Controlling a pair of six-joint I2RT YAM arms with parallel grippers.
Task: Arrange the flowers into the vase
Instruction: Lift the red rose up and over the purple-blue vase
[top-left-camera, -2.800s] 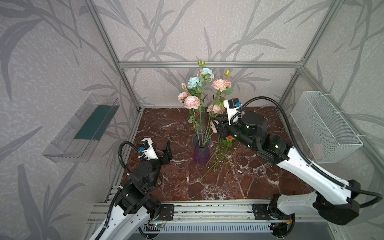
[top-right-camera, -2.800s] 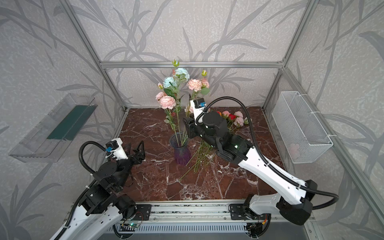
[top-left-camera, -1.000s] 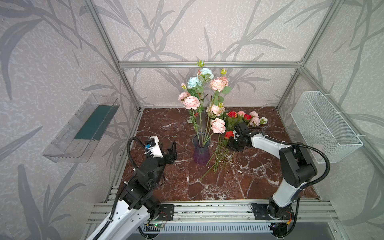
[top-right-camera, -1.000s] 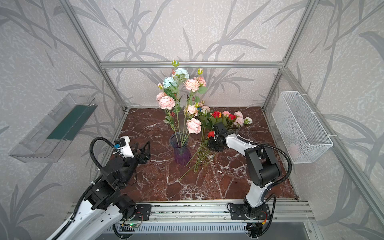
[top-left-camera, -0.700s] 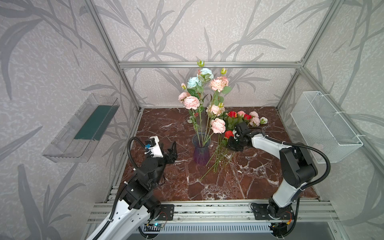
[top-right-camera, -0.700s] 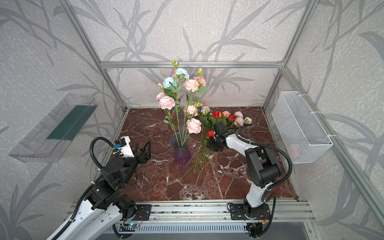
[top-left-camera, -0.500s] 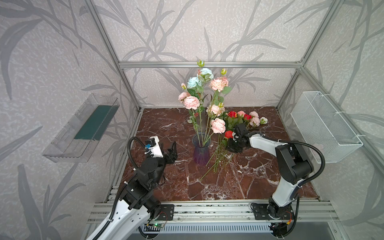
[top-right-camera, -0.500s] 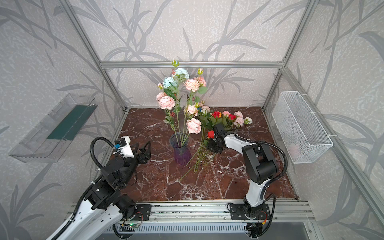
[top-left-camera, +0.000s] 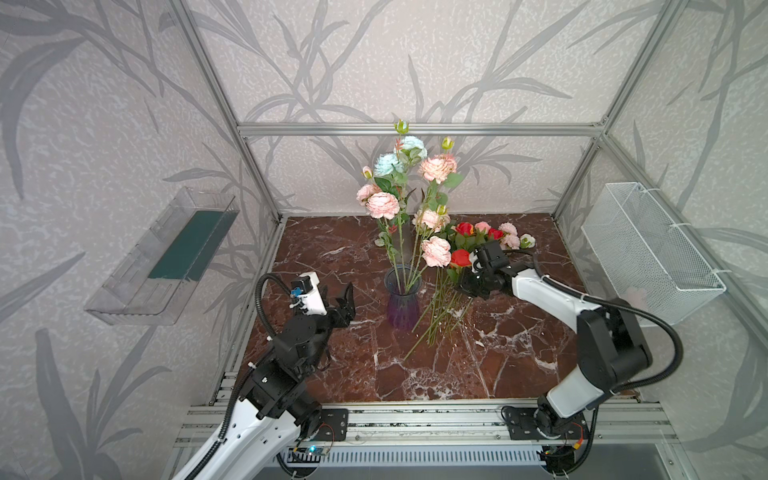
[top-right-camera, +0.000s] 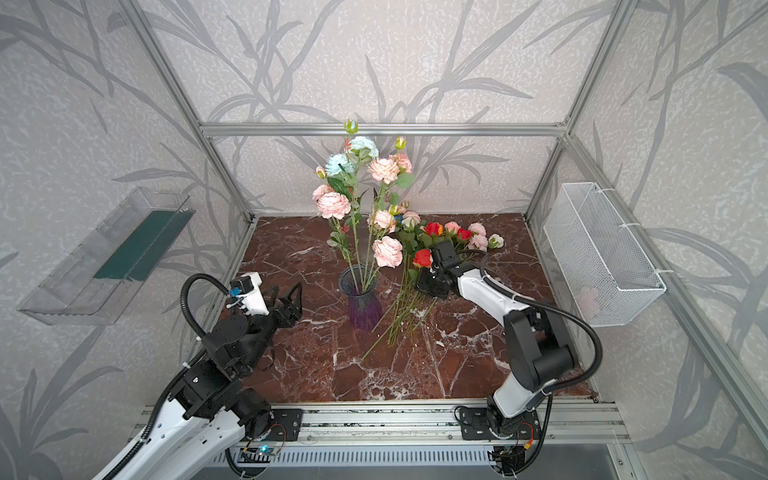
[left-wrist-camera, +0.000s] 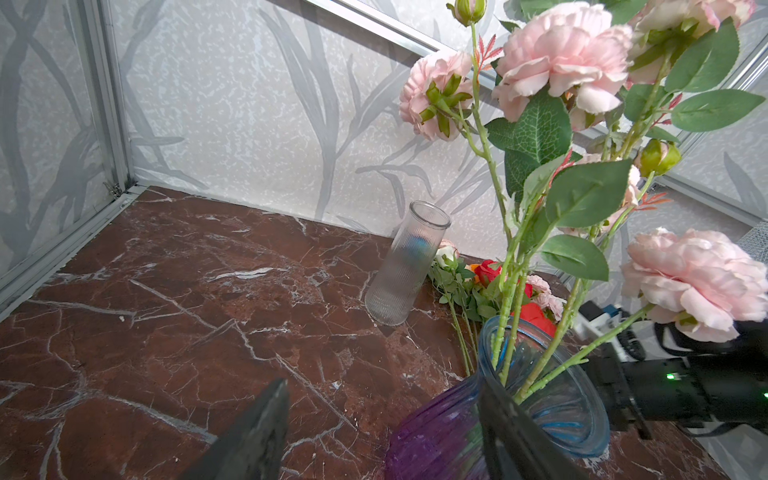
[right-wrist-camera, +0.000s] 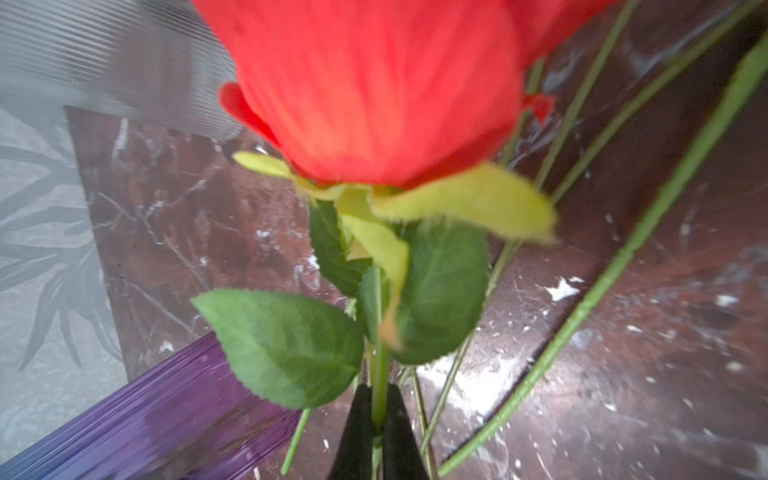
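Pinching a thin green stem (right-wrist-camera: 379, 374) just under its leaves, the right end effector (right-wrist-camera: 376, 419) is closed tight on the red artificial rose with a fabric head (right-wrist-camera: 365, 83). That rose is at the edge of the loose long-stemmed artificial flowers (top-left-camera: 484, 235) heaped on the dark red marble-patterned tabletop (top-left-camera: 457, 374), just beside the purple-and-blue ribbed glass vase (top-left-camera: 402, 299). In that vase already stand pink and pale teal peonies on tall leafy stems (top-left-camera: 432, 170). The left end effector (top-left-camera: 347, 299) hangs near the vase's other side, jaws wide and nothing between them.

By its looks the rose is very light. Its stem is slim, probably wire-cored plastic: stiff enough to steer yet springy, and smooth enough to twist or slide in a pinch. A hold high up, close below the head, gives control of the bloom but leaves a long tail free to swing. That tail may snag the neighbours' crossed stems (top-left-camera: 440, 316). The fabric head should not be squeezed. The vase looks liable to tip as tall stems load it.

No brand, label or legible writing shows on anything.
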